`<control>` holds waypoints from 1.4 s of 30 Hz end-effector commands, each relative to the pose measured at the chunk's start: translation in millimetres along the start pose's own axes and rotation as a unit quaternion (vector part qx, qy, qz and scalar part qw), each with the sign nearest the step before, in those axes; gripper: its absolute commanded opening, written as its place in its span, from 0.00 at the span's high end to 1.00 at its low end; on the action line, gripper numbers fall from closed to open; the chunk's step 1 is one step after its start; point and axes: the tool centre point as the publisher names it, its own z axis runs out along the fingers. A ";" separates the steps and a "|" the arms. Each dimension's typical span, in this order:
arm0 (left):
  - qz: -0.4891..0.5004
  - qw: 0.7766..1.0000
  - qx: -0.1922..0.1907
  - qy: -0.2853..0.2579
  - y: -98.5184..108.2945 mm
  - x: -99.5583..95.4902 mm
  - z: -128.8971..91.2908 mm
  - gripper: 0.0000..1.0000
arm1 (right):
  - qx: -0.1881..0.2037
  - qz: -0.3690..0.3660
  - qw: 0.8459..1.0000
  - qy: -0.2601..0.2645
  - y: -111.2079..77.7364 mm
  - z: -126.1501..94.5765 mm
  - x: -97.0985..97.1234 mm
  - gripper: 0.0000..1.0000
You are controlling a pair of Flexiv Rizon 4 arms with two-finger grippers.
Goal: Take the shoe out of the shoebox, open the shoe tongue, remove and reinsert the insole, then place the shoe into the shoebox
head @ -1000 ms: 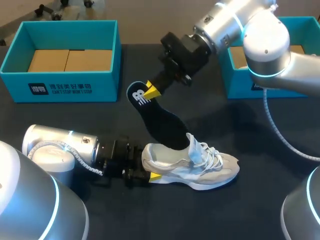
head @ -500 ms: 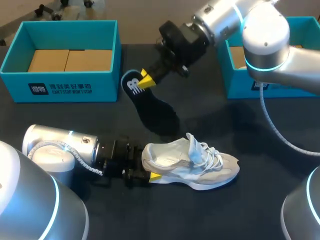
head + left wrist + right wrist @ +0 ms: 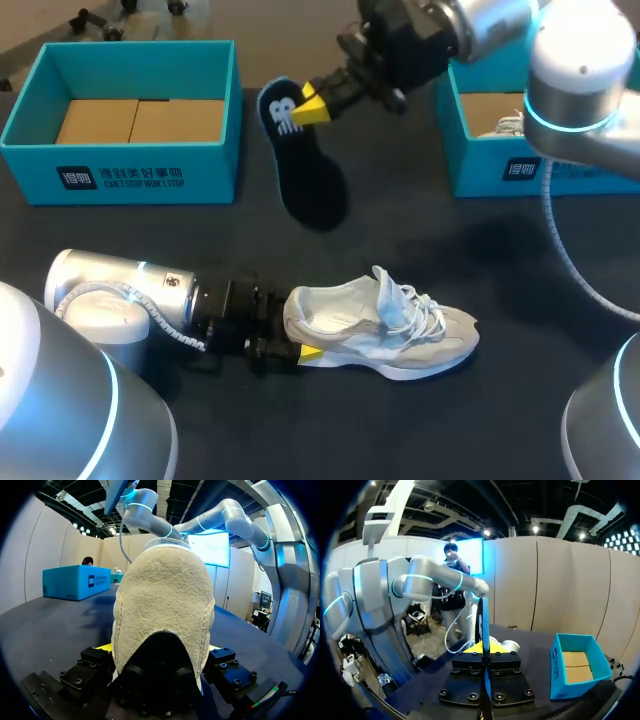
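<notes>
Dangling above the table (image 3: 480,420), the insole (image 3: 305,175) is pinched at its heel end by the right gripper (image 3: 312,105); it looks light and floppy. The left gripper (image 3: 296,335) clamps the firmer heel of the shoe (image 3: 385,325) lying on the table.

Bright, even overhead light; the shoe (image 3: 385,325) lays a soft shadow on the dark table (image 3: 450,430) at six o'clock; the right arm (image 3: 580,60) glints.

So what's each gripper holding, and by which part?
Right gripper pinches the insole at its heel end; left gripper grips the shoe at its heel.
</notes>
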 end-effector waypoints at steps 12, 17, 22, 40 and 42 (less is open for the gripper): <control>0.000 1.000 -0.002 0.000 1.0 -0.8 0.3 1.00 | -0.007 -0.002 0.998 -0.057 -1.4 -10.8 22.1 1.00; 0.000 1.000 -0.002 0.000 1.0 -0.8 0.3 1.00 | -0.015 0.017 0.997 -0.073 16.2 -27.3 30.3 1.00; 0.000 1.000 -0.002 0.000 1.0 -0.8 0.3 1.00 | -0.026 0.042 0.994 -0.098 38.7 -47.0 52.8 1.00; 0.000 1.000 -0.002 0.000 1.0 -0.8 0.3 1.00 | -0.070 0.079 0.983 -0.151 61.5 -67.3 107.4 1.00; 0.000 1.000 -0.002 0.000 1.0 -0.8 0.3 1.00 | -0.070 0.079 0.983 -0.151 61.5 -67.3 107.4 1.00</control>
